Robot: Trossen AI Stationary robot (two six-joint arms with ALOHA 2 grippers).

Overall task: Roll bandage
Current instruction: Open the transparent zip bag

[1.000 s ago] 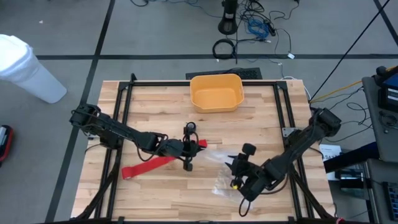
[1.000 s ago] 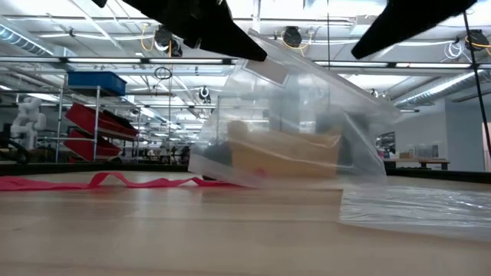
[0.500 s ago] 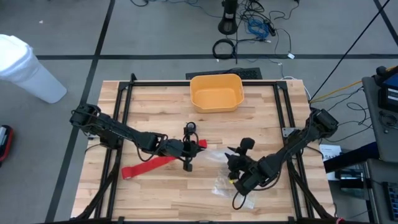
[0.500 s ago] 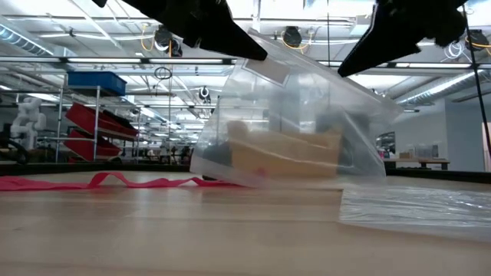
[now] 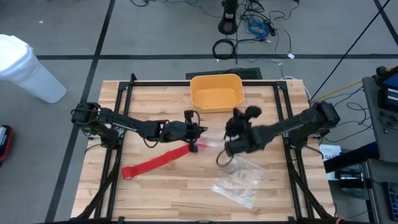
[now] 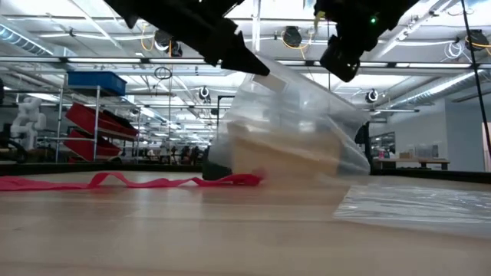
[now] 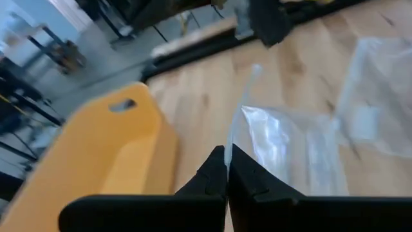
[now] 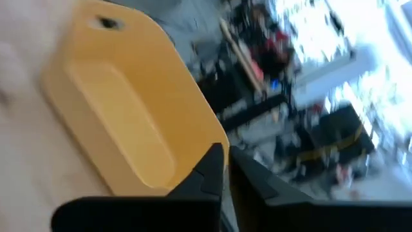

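Near the table centre: you see both dark arms meet, high over the wood.
Left arm: it stretches flat from the left edge; the left gripper (image 5: 200, 131) has its fingers pressed together on the edge of the clear crinkled plastic bag (image 5: 238, 179).
Right arm: it reaches in from the right edge; the right gripper (image 5: 225, 147) is clenched, at the bag's other upper edge. What it pinches, you cannot tell.
Bandage: the bright red soft fabric strip (image 5: 155, 163) lies flat on the wooden slat table (image 5: 155, 193), running from the left gripper toward the front left.
Bin: the yellow smooth plastic tub (image 5: 216, 92) stands at the far edge.
Low view only: the bag (image 6: 291, 130) hangs lifted like a tent; the strip (image 6: 115, 182) shows small waves.
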